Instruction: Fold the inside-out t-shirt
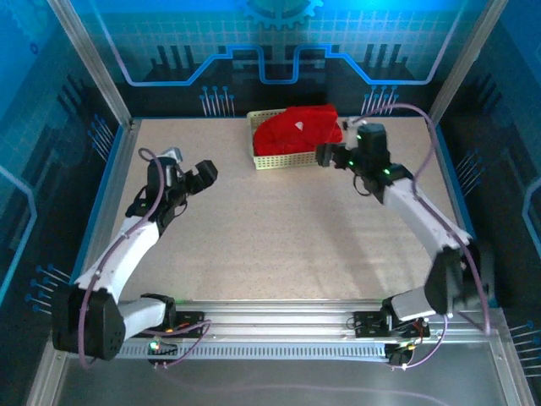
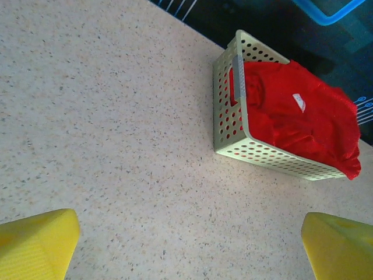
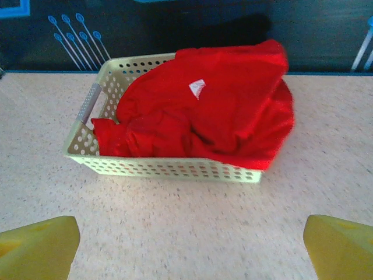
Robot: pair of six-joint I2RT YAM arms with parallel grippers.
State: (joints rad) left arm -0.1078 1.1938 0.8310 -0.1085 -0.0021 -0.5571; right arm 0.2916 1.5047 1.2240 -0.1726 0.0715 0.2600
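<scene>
Speckled beige table, blue circuit-print walls; left gripper and right gripper both released.

The t-shirt lies in the basket at the table's far edge, spilling over its right side.

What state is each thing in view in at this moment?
basket: upright on the table, filled.
inside-out t-shirt: unfolded, bunched in the basket, spilling over one rim, white tag showing.
left gripper: open, empty, over the table.
right gripper: open, empty, beside the basket.
</scene>
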